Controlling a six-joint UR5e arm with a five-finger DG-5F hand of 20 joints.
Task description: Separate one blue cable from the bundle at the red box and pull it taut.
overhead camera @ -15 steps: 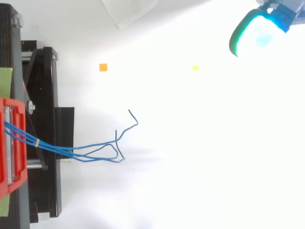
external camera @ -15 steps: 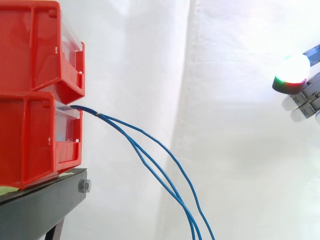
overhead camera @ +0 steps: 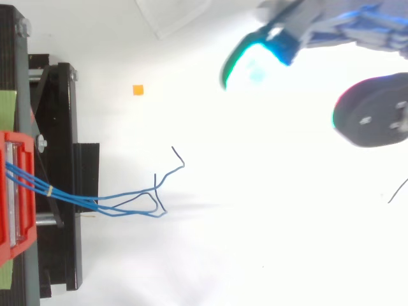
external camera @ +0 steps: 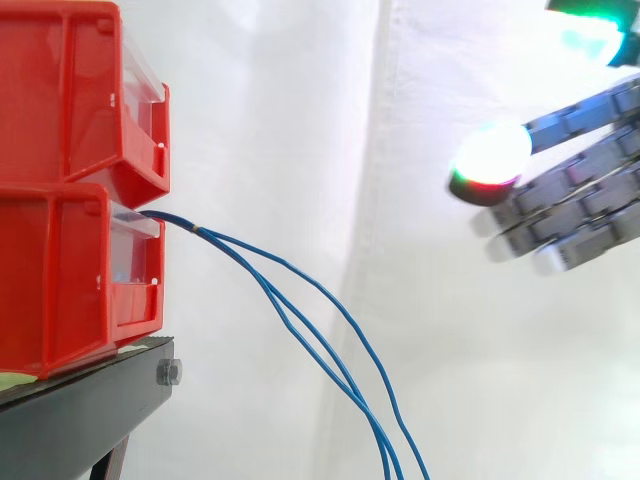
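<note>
Hand [external camera: 572, 205] spread wide and empty, well apart from the blue cables [external camera: 300, 330].
From above, their loose ends [overhead camera: 183, 165] curled; side-on, they drooped from the lower red bin [external camera: 60, 290].

robot hand [external camera: 578, 205] made of boxy grey-blue segmented links with darker gaps between the segments, metallic look. Thick rounded fingertips [external camera: 490, 152]: in the side view one glows white with a green and red rim on a black base, one at the far top right glows green, the lower ones are plain pale grey-white. In the top view the links are blue-grey, one cyan pad [overhead camera: 252, 62] has a green edge, and a dark grey oval pad [overhead camera: 373, 118] has two small pale screws and a thin magenta-green rim
</note>
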